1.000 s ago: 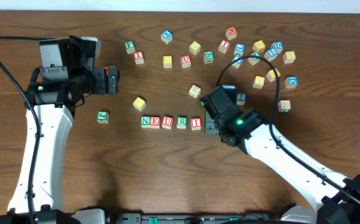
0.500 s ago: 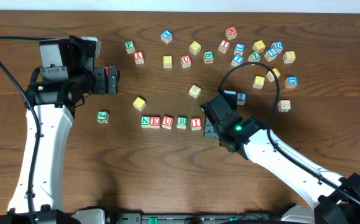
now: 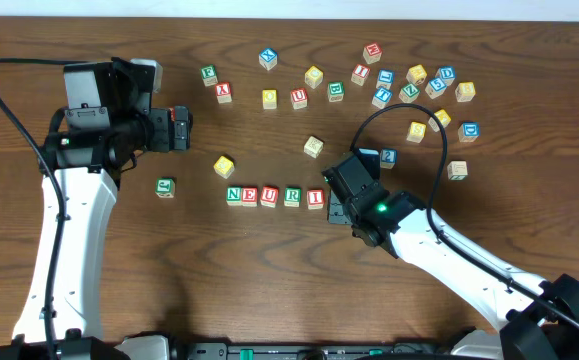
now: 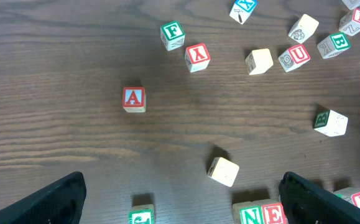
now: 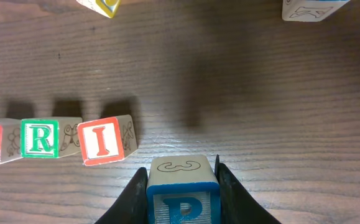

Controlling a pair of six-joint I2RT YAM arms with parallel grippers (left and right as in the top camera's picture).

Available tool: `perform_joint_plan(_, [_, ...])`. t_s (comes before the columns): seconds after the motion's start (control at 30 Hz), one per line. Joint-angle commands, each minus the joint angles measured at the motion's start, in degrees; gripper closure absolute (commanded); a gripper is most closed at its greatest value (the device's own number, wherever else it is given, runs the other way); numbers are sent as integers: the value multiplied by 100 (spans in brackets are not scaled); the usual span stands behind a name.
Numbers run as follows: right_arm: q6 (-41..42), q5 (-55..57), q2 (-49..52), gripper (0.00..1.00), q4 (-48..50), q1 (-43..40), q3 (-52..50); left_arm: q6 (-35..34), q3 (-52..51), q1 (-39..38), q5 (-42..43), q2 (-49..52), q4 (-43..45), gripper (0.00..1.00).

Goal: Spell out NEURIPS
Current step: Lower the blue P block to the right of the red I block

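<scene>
While left tool gapes empty, right tool clamps blue P cube near red I cube.

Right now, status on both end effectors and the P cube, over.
Left end effector open, empty. Right end effector shut on blue P cube, close to I cube ending NEURI row, not touching. Nothing between.

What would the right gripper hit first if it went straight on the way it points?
Likely bare table. The right gripper, jaws shut on the P block, has no block in line, and the I block sits off to one side. Depth is unclear.
</scene>
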Motion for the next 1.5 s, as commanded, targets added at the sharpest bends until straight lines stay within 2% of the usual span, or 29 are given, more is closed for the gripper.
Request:
perform_joint_plan(0.0, [66,7,48,85,39,63,-37,-9,131,17,70,-22,-2,2])
perform_joint_plan(0.3, [61,9,155,85,170,63,-39,-9,131,17,70,-22,-2,3])
perform_joint_plan(0.53, [63,-81,688,87,483,66,-39,-9,131,17,70,-22,-2,3])
perform_joint_plan(1.47, [-153,-22,990,85,911,52,-37,-9,131,17,70,-22,-2,2])
